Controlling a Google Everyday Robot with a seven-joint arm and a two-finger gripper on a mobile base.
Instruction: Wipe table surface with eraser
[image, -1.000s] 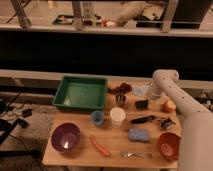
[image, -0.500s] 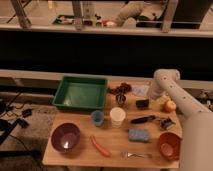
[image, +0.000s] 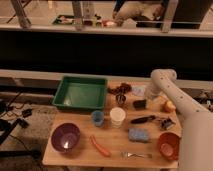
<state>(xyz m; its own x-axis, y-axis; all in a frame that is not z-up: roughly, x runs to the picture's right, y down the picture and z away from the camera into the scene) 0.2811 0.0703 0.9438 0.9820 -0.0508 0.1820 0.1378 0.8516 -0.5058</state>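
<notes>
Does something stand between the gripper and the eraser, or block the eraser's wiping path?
Nothing visible separates the shut gripper from the eraser; it sits right at it. On the table surface, the black-handled tool lies close in front of the eraser and could obstruct wiping.
</notes>
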